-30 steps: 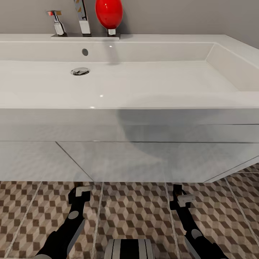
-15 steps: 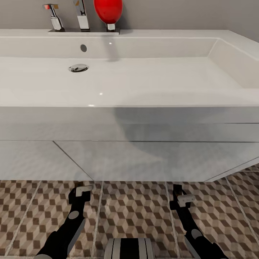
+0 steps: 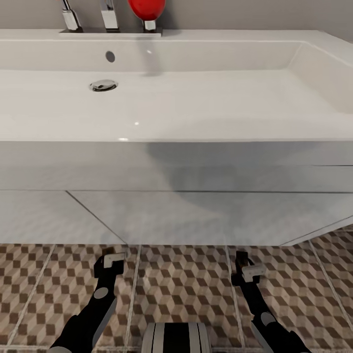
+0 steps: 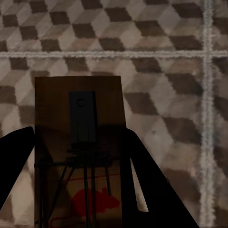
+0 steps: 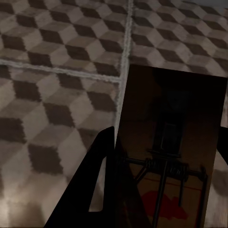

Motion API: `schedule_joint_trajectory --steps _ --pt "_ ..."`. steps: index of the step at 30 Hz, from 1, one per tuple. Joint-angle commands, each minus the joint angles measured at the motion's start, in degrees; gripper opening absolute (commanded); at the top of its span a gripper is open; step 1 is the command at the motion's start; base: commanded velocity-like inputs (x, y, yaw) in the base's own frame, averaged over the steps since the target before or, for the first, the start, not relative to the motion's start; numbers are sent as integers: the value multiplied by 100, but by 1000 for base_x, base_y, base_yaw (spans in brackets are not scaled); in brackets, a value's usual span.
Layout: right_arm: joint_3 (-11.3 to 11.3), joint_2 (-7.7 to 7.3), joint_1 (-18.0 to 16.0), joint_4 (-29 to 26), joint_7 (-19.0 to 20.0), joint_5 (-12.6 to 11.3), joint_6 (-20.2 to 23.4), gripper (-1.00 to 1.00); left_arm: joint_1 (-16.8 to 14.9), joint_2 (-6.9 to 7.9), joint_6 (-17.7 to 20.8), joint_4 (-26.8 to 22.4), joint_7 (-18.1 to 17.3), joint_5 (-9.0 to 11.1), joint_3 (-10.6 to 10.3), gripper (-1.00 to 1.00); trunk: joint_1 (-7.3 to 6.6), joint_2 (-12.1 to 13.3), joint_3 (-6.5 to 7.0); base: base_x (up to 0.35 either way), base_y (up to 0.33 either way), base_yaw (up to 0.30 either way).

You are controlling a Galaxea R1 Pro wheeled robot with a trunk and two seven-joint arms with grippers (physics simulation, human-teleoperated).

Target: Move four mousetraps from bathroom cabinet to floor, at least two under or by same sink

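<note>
Below white bathroom sink point(image 3: 162, 98) front edge, both arms low over patterned bathroom floor point(image 3: 186, 284). Left hand point(image 3: 112, 261) clenched on mousetrap point(image 4: 78, 152), board between fingers point(image 4: 16, 161), above tile grout. Right hand point(image 3: 247, 270) grasping second mousetrap point(image 5: 171, 142). Chrome faucet point(image 3: 109, 14), red object point(image 3: 146, 9) at sink's back edge.

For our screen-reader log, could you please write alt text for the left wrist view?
A brown mousetrap with a red mouse print sits between the left pincer's dark fingers, above the cube-patterned bathroom floor.
</note>
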Motion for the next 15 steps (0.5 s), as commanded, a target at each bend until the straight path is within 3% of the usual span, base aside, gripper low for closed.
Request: schedule_joint_trajectory --steps 1,5,15 --pt "48 -7 -4 2 -27 -50 -19 -100 -4 9 -23 3 47 39 -35 -100 1 -3 -26 0 0 0" --pt "48 -7 -4 2 -27 -50 -19 -100 -4 12 -23 3 50 39 -34 -100 12 -8 -115 0 0 0" --pt "47 -7 -4 2 -29 -53 -27 -100 -4 7 -202 -4 48 23 -48 -100 12 -8 -115 0 0 0"
